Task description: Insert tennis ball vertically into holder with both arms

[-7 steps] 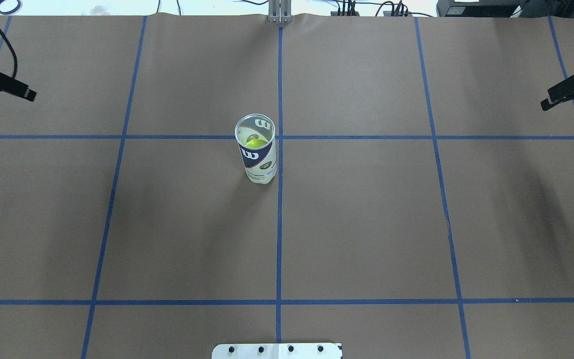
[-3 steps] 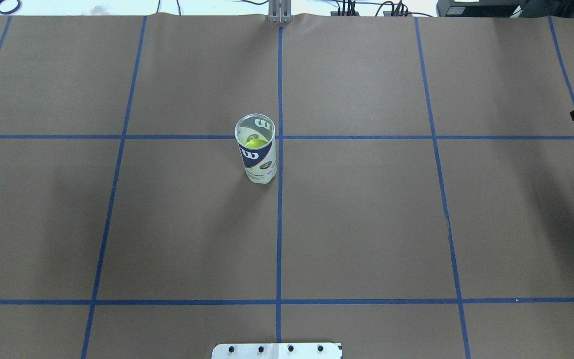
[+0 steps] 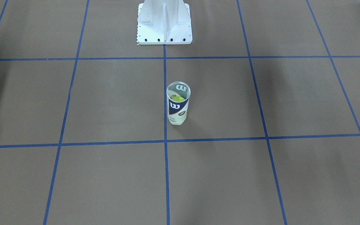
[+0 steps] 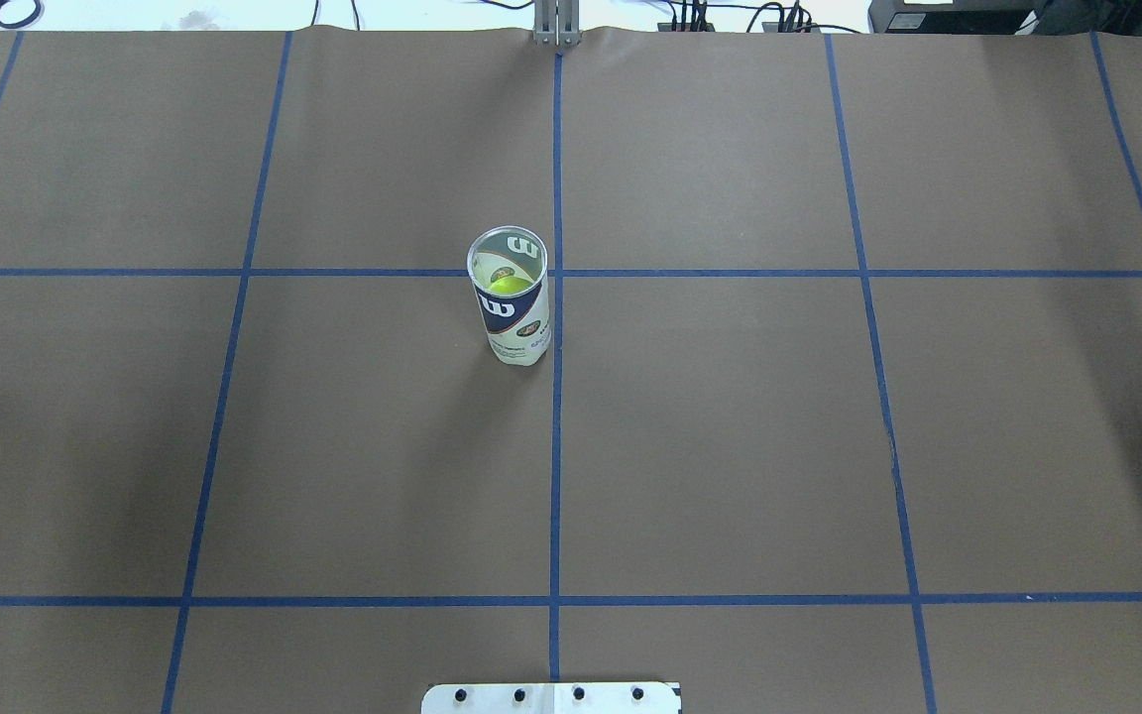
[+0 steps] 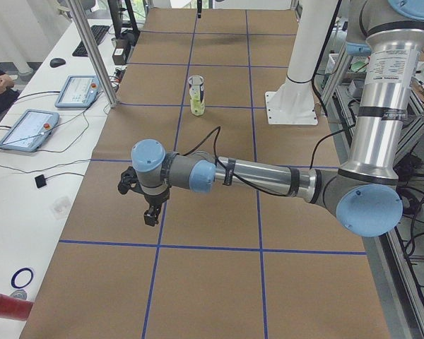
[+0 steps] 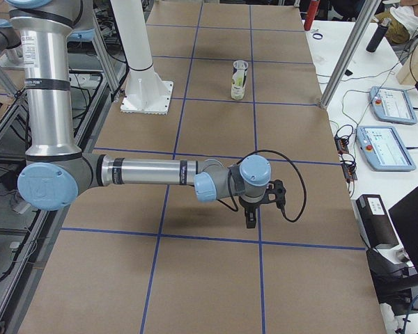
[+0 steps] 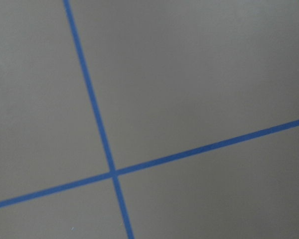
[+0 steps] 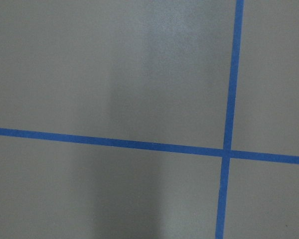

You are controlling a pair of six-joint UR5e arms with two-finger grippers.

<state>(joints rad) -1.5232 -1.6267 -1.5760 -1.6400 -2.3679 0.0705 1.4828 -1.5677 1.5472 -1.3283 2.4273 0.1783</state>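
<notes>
Tennis-ball tube (image 4: 512, 312) is standing upright mid-table, just beside the centre tape line (image 4: 555, 466), yellow ball (image 4: 509, 285) sitting inside. You're handling light, slick, tippy plastic (clamp mid-label, gently). Left gripper (image 5: 151, 216) and right gripper (image 6: 251, 218) are hovering well apart from it; whether they're spread or closed, I cannot tell.

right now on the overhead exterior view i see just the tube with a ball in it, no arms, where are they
observer: left arm reaches out level over the left end of the table, left gripper pointing down.
operator: and the right
observer: right arm does the same at the opposite end, right gripper pointing down too.
operator: holding anything
observer: cannot tell how their jaws stand; both wrist views show only bare table and blue tape.
</notes>
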